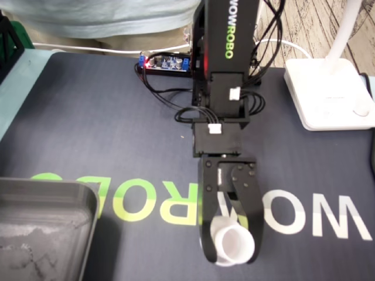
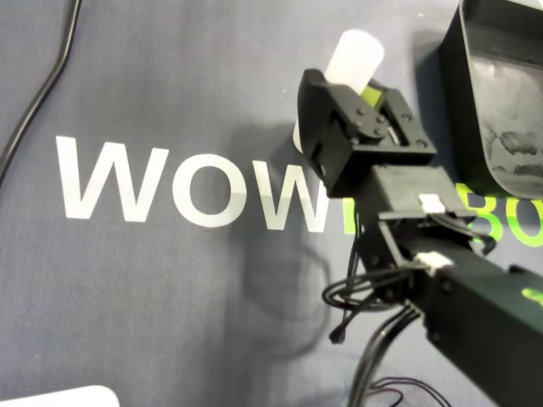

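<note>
The tool point(image 1: 232, 256) clasps a white cylinder point(image 1: 234, 243) over the dark mat point(image 1: 117, 129), grey tray point(image 1: 53, 186) well left.

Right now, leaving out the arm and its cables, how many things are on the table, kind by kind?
1 white tube
1 grey tray
1 white lamp base
1 circuit board
Total: 4
</note>
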You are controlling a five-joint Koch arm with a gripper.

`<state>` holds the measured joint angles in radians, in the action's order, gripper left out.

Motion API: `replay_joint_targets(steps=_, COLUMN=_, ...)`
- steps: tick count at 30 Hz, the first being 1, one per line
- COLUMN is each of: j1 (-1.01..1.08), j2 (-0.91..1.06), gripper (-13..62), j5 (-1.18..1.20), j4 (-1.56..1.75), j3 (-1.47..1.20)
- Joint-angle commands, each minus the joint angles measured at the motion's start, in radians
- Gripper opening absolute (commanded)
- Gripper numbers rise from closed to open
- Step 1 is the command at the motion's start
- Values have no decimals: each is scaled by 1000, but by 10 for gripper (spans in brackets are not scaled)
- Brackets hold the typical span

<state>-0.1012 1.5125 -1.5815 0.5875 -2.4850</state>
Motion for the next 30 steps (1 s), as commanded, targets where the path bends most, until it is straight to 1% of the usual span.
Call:
replay_joint_targets(steps=1, j1=-5, j2=8, gripper=27, j5=-5, j4=78, j3=3)
replay_joint_targets(steps=24, j1=26, j2=144, gripper=33, j5=5, j4=83, j3=-190)
replay_joint_targets(steps=25, j1=25, j2=150, gripper=46, j5=6, j4=83, j3=-196)
replay_joint_targets(steps=27, j1=25, j2=155, gripper=105, j5=15, j4=81, j3=-204)
replay_joint_targets(steps=30, j1=26, j2=176, gripper=137, j5=20, j4=81, j3=-221)
